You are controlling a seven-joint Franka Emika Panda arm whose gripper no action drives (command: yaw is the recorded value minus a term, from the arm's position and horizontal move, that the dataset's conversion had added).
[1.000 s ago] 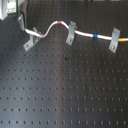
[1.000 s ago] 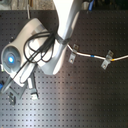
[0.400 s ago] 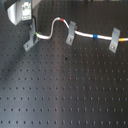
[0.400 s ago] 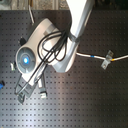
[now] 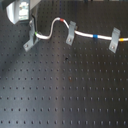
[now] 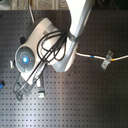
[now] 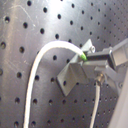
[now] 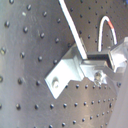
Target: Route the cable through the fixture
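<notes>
The cable [image 5: 52, 27] is a white cord that runs from the first exterior view's left to its right edge. The fixture [image 5: 28, 44] is a small grey clip at the first exterior view's left. My gripper [image 5: 32, 31] hangs just above it and is shut on the cable at its green band [image 7: 82, 57]. In the first wrist view the band lies at the top edge of the fixture [image 7: 72, 76]. I cannot tell whether it sits between the prongs. The second wrist view shows the fixture [image 8: 67, 72] against my fingers [image 8: 102, 57]. The arm hides the fixture in the second exterior view.
Two plain grey strip clips [image 5: 71, 32] [image 5: 115, 40] hold the cable further along, with a red band [image 5: 61, 20] before the first and a blue band [image 5: 95, 36] between them. One clip [image 6: 106, 59] shows in the second exterior view. The black perforated board [image 5: 65, 90] lies under everything.
The arm has shifted towards the second exterior view's right. The cable end with the green band has moved slightly, closer over the fixture.
</notes>
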